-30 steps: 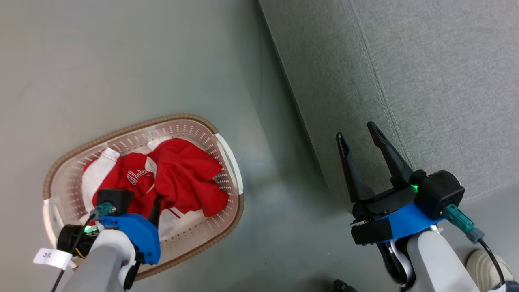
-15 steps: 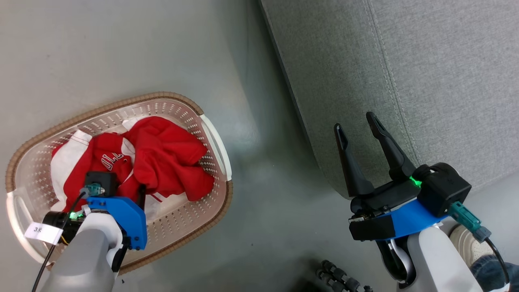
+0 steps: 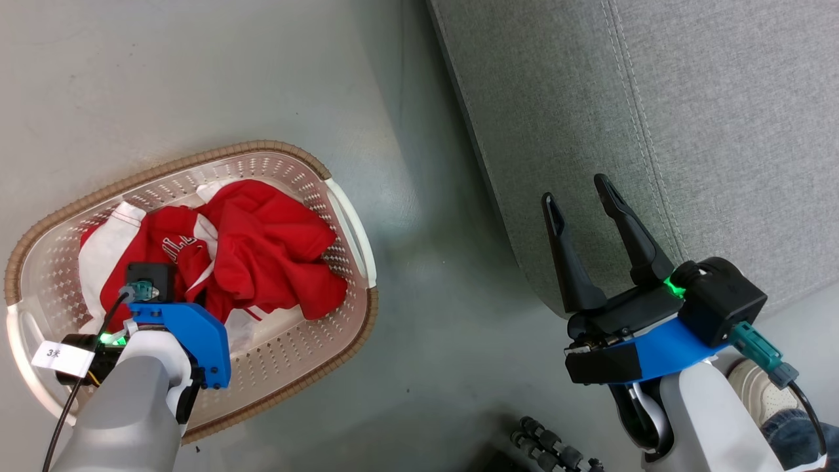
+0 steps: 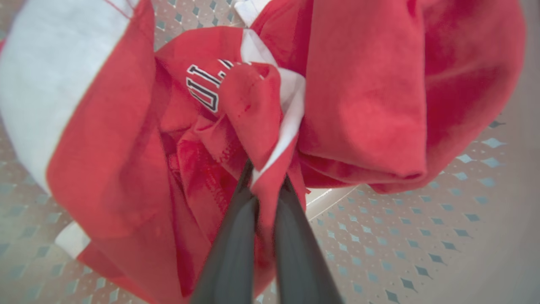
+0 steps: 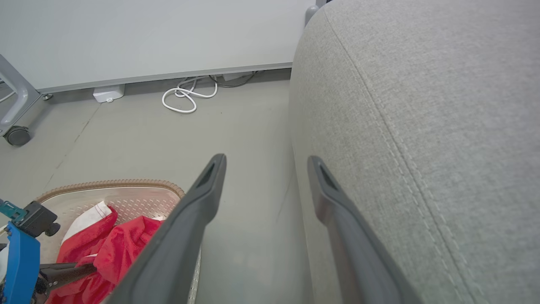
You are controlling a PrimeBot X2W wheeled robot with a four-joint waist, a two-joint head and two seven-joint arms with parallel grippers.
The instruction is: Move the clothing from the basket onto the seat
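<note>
Grey-green floor (image 3: 196, 72) runs under everything, with the basket (image 3: 298, 193) standing on it and the seat (image 3: 688, 118) rising beside it. The left pincer (image 4: 266, 190) reaches down inside the basket. Its two dark fingers are drawn nearly together, pinching a fold of the clothing (image 3: 269, 255), red cloth with a white edge, between the tips. Beyond those tips the rest of the red and white fabric bunches in a heap on the basket's perforated floor. A patch with dark-outlined letters lies just past the pinched fold, and a broad white panel lies off to the pincer's left. The right pincer (image 3: 575, 195) hangs well apart from the basket, jaws spread wide and holding nothing. Its fingers point along the seat's rounded front edge, with the cushion's seam line to its right and bare floor to its left. Far ahead of the right pincer a coiled white cable (image 5: 185, 99) lies at the foot of a pale wall (image 5: 147, 33).
</note>
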